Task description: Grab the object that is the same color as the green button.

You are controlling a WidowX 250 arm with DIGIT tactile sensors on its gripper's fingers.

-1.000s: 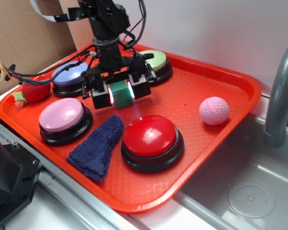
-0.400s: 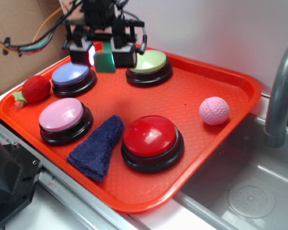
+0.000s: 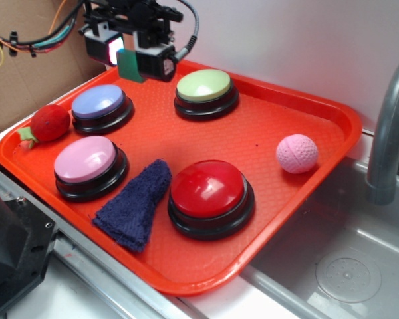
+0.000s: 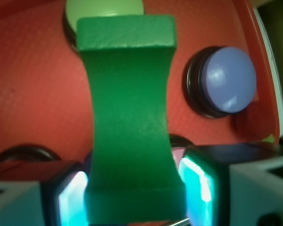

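My gripper (image 3: pixel 128 56) is clamped on the dark green block (image 4: pixel 129 117), one finger pad (image 4: pixel 198 186) pressed on each side of one end. I hold it in the air over the far left corner of the red tray (image 3: pixel 306 109), above and between the blue button (image 3: pixel 98 103) and the green button (image 3: pixel 203 85), touching neither. In the wrist view the block fills the middle of the frame and stands out straight from between my pads, its free end pointing level out to the side.

I judge it a light, stiff thing, likely wood or hard foam: its faces are plain and matte, its edges square, and nothing in it bends or dents under the squeeze. Matte faces should give the pads fair friction, so it is unlikely to slide. The inward-curving opposite sides are the right place to hold, and that is where I have it. With only one end gripped, a knock on the free end could lever it askew.
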